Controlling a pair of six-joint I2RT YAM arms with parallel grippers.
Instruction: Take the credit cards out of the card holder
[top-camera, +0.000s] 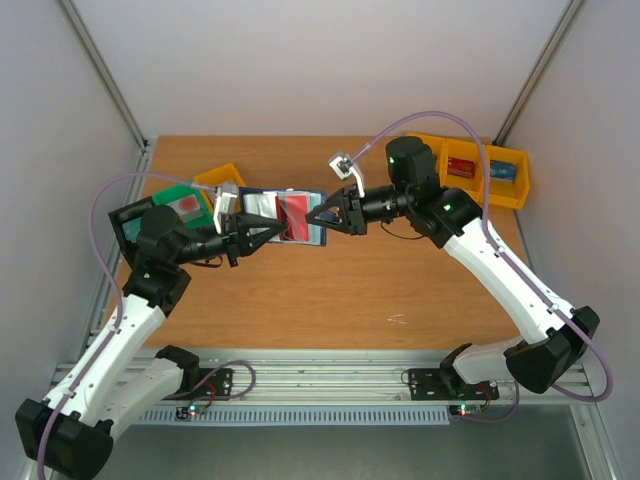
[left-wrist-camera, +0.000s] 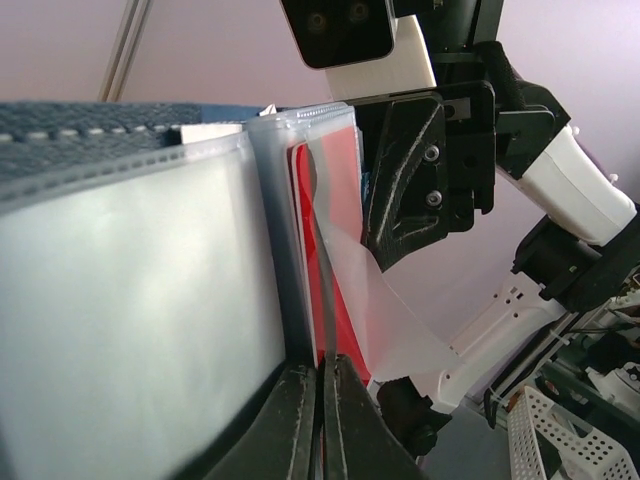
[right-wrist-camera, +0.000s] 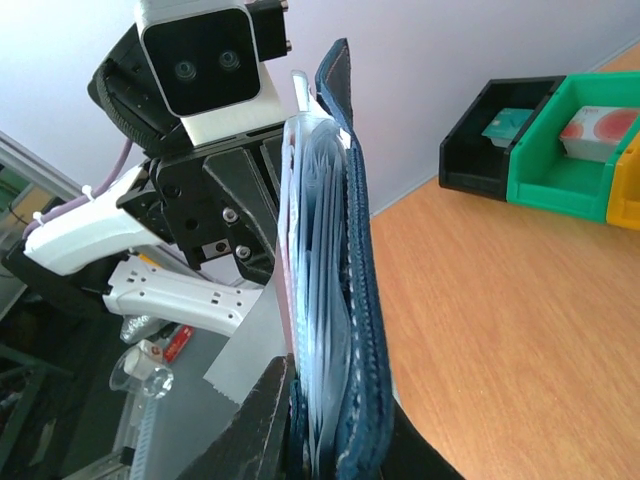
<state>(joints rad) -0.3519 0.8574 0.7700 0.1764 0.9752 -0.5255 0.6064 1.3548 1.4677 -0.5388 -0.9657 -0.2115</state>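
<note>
the card holder (top-camera: 270, 208) hangs spread open in the air over the middle of the wooden counter (top-camera: 300, 300), pinched at opposite edges; the left fingers (left-wrist-camera: 335, 420) are clenched on the lower rim of one of its glossy clear sleeves, right where the red card (left-wrist-camera: 340, 200) sits tucked inside; the right fingers (right-wrist-camera: 262, 425) are clamped on the soft navy cover, whose stitched border stands upright in the right wrist view, thin sleeves fanned beside it; both wrists face each other closely, leaving little gap between them; smooth counter lies bare below and toward the near edge; a green bin (top-camera: 178, 203) and a black bin (top-camera: 128, 222) sit far left, yellow bins (top-camera: 470, 170) far right.
</note>
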